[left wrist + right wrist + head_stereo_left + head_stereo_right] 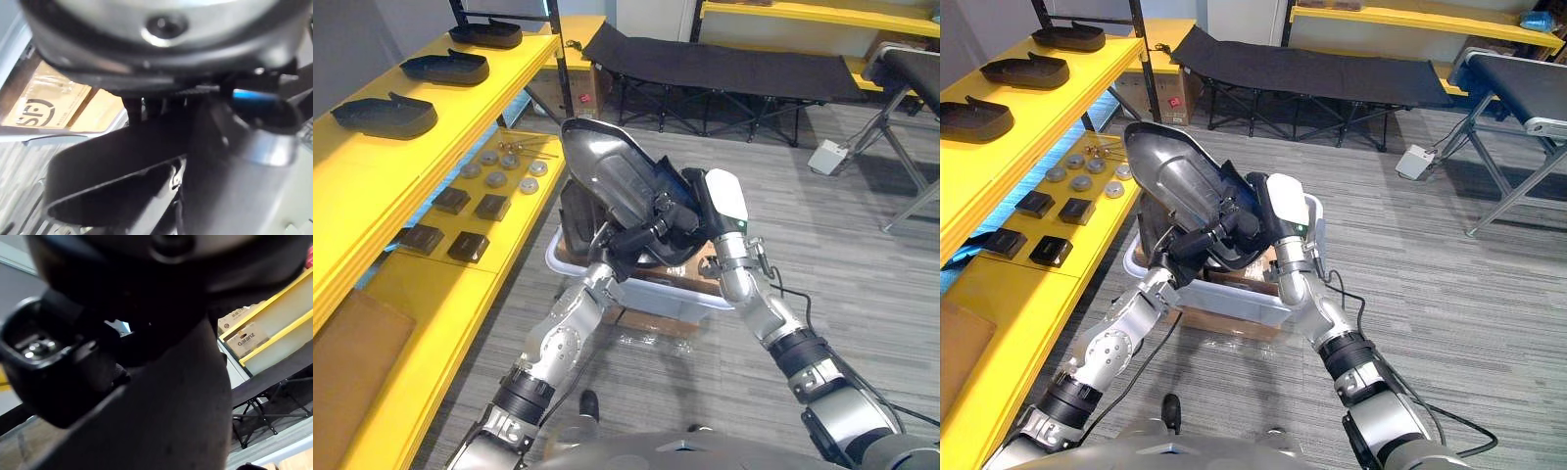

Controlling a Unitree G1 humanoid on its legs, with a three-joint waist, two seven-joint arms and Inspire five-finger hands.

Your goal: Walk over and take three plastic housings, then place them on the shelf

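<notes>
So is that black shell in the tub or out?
Out: right robot hand holds the housing above the white tub.

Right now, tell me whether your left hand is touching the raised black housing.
Touching. The left eye view shows the left hand with its fingers still open at the lower edge of the black housing, which the right hand holds up above the white bin.

Bin (656,294): mostly behind the plastic housing (607,171); we see just its near wall, contents unclear.
Right hand (700,211): its hold on the housing is hidden from us.
Round parts (496,179), ten o'clock of the bin: too small to name.
Yellow shelf (470,98): cut off at nine o'clock.
Left wrist view: dark shapes, too blurred for us.
</notes>
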